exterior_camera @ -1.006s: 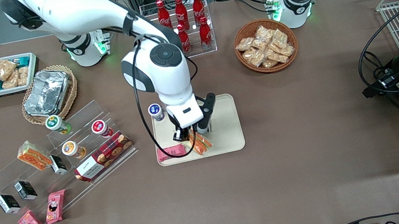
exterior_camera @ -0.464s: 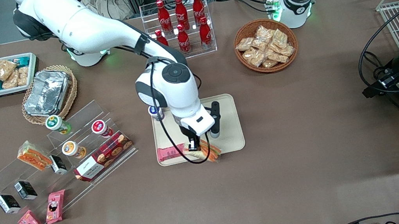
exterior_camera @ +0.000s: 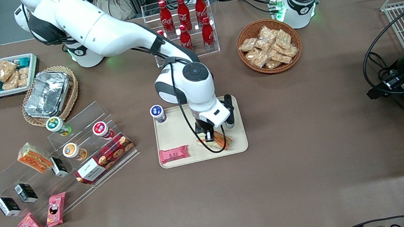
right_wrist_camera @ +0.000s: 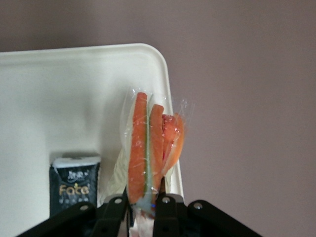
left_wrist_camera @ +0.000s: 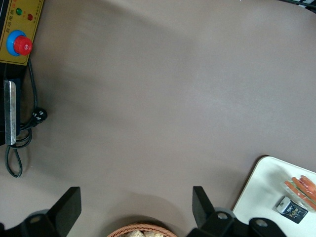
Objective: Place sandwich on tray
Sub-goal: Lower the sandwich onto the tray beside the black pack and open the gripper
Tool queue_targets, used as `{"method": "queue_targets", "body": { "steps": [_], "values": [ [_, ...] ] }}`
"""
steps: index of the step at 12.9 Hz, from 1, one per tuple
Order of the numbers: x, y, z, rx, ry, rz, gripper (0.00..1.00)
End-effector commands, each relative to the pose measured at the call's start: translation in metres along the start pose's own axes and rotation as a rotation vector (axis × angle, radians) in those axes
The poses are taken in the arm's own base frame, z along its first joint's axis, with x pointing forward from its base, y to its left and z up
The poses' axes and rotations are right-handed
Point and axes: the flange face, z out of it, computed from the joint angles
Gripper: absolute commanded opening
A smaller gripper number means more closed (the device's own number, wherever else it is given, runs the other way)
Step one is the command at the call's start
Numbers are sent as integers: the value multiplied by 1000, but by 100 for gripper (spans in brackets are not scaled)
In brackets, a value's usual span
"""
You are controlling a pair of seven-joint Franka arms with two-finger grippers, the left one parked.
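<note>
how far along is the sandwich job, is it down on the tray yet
Nearly done. The sandwich is already carried over the tray, near the corner nearest the front camera. In hand: the gripper is shut on the wrapped wedge, holding it on edge above the rim. Left: lower it fully inside the rim, open the fingers and lift away. A pink snack bar and a small black pack already lie on the tray.

The red bottles (exterior_camera: pixel 184 16) in the clear rack carry white Coca-Cola script. A small black packet (right_wrist_camera: pixel 74 189) lying on the tray (right_wrist_camera: pixel 59 94), beside the sandwich (right_wrist_camera: pixel 148 148), reads "Foto" in gold letters. Other labels on the counter (exterior_camera: pixel 313 161) are too small to read.
</note>
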Motion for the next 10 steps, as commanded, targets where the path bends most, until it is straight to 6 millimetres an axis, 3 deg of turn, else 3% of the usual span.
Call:
{"method": "queue_targets", "body": {
  "steps": [1,3,4,5,7,10],
  "values": [
    [1,-1,8,-20,7,-3,28],
    [2,-6,15,-10,2,-5,29],
    [1,-8,20,-3,-2,31,54],
    [3,-11,21,-3,-9,114,60],
    [7,-19,21,1,-16,228,97],
    [-3,-9,8,11,-62,279,97]
  ]
}}
